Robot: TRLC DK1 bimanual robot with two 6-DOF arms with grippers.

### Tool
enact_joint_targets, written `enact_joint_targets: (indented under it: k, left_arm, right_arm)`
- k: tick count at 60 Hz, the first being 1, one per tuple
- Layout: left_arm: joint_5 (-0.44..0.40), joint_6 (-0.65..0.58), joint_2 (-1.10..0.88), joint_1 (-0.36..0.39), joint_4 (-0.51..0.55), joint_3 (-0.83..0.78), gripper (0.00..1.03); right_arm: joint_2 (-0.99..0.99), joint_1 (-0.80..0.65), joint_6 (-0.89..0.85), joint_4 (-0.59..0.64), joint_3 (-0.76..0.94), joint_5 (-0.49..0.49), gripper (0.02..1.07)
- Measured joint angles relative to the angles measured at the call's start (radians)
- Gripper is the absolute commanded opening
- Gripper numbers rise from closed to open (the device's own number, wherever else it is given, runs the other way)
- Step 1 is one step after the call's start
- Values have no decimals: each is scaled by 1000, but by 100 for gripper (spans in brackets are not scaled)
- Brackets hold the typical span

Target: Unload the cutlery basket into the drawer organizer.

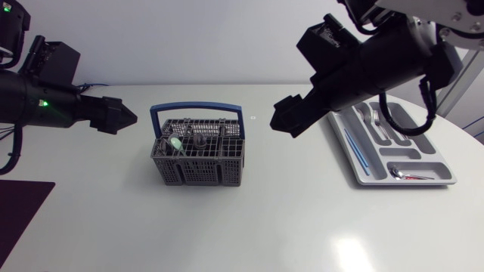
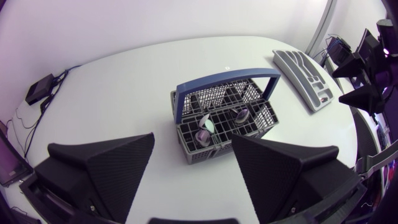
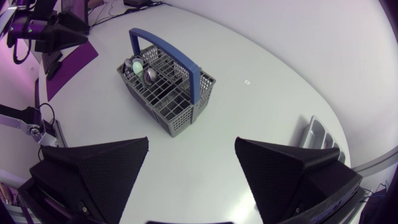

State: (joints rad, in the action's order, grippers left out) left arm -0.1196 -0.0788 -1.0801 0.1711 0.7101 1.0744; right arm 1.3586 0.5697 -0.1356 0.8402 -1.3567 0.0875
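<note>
We see a white table (image 1: 287, 227) with a rounded edge. Near its middle a grey basket (image 1: 198, 172) stands upright, its blue handle (image 1: 197, 109) arching over the top. Well apart from it, to our right, a grey organizer (image 1: 408, 183) lies flat on the table. A dark purple mat (image 1: 19, 208) lies at the near left corner. Between basket and organizer, a little farther back, we make out a small pale mark (image 1: 252, 118) on the surface.
</note>
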Motion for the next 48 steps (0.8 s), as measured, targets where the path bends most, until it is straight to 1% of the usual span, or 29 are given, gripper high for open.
enact_joint_targets:
  k: [14, 31, 43, 48]
  left_arm:
    - [0, 0, -19, 51, -40, 0, 87]
    - [0, 0, -21, 113, -134, -20, 87]
    - [0, -7, -40, 130, -215, -66, 87]
    - [0, -12, -51, 132, -233, -75, 87]
  right_arm:
    - [76, 45, -26, 33, -23, 18, 102]
    - [173, 78, -30, 63, -102, 17, 102]
    - [245, 100, -30, 74, -145, 17, 102]
    - [272, 111, -45, 74, -157, 17, 102]
